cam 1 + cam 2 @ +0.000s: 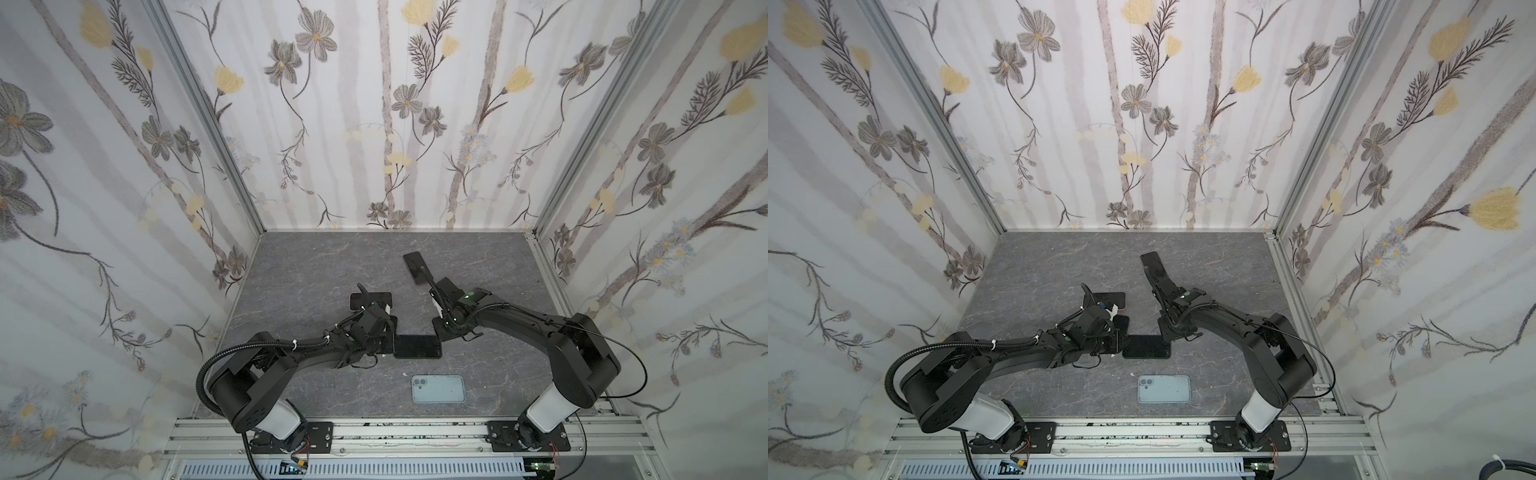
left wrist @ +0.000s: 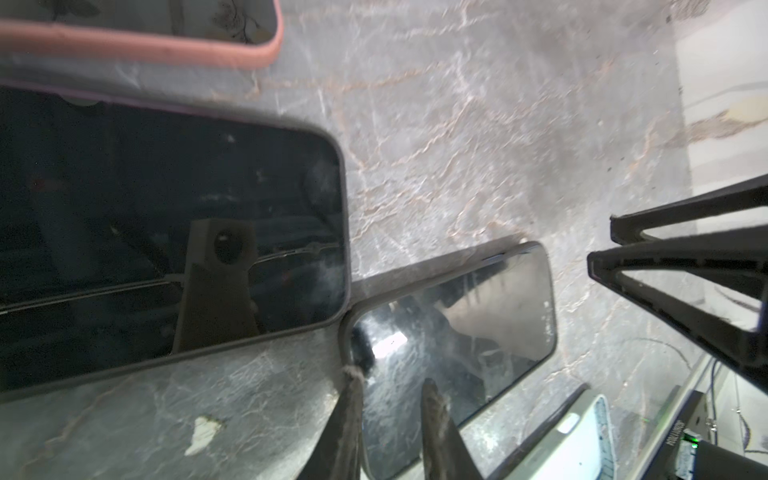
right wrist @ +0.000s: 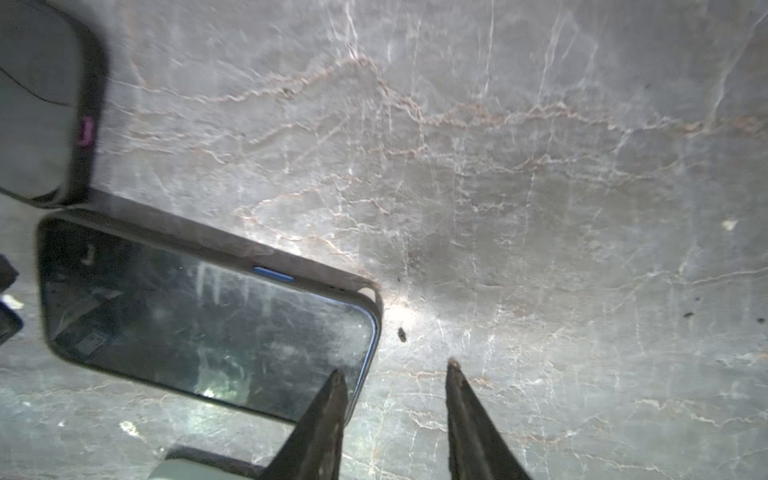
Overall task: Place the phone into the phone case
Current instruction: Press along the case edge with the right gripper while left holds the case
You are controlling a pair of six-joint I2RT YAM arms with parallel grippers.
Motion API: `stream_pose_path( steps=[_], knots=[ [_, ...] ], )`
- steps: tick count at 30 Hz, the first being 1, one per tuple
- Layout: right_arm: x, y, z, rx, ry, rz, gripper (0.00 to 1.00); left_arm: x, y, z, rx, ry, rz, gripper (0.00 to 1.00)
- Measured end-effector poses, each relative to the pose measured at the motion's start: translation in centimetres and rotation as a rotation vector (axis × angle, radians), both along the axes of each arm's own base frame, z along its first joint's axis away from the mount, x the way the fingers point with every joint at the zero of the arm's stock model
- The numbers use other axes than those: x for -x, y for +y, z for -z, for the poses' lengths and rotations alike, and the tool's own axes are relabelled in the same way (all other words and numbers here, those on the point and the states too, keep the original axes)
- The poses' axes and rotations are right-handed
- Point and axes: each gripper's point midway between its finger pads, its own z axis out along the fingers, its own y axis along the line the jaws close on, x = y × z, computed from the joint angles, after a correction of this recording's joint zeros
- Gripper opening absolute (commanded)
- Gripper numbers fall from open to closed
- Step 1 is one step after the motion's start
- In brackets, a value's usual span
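Observation:
A dark phone point(image 1: 417, 346) point(image 1: 1146, 346) with a blue side edge lies screen-up at the table's middle, inside a dark grey phone case point(image 3: 187, 235) whose rim point(image 2: 436, 270) frames it. At one corner the case rim stands slightly off the phone. My left gripper point(image 2: 390, 374) is at the phone's left end, jaws a little apart, one tip on the case corner and one over the screen. My right gripper point(image 3: 395, 368) is at the right end and open, one tip over the phone's corner, the other above bare table. Neither holds anything.
A dark phone with a purple edge point(image 2: 166, 228) point(image 3: 37, 104) lies beside the left end. A pink-rimmed case point(image 2: 145, 45) point(image 1: 371, 300) is beyond it. A black phone point(image 1: 417, 268) lies farther back. A pale blue phone-shaped thing point(image 1: 438, 388) lies near the front rail.

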Motion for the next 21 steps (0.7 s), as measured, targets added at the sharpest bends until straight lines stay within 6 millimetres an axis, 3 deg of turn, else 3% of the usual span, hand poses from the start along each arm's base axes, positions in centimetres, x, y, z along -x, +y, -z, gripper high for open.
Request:
stream_pose_path(
  steps=[4, 6, 8, 13, 21],
  knots=[
    [-0.7, 0.7, -3.1, -0.07, -0.096, -0.025, 0.46, -0.5, 0.5, -1.9, 0.016, -0.042, -0.019, 0.24],
    [-0.8, 0.9, -3.2, -0.083, -0.105, -0.027, 0.45, -0.7, 0.9, -2.5, 0.02, -0.064, -0.03, 0.24],
    [-0.3, 0.9, -2.0, -0.077, -0.071, -0.036, 0.43, -0.7, 1.4, -2.9, 0.017, -0.08, -0.036, 0.25],
    [1.1, 0.6, 1.6, -0.051, 0.031, -0.024, 0.28, -0.1, 2.2, -2.2, 0.001, -0.067, -0.041, 0.25],
    [1.8, 1.1, 4.4, -0.081, 0.112, 0.029, 0.22, 0.8, 3.0, -1.4, -0.008, -0.057, -0.042, 0.25]
  ],
)
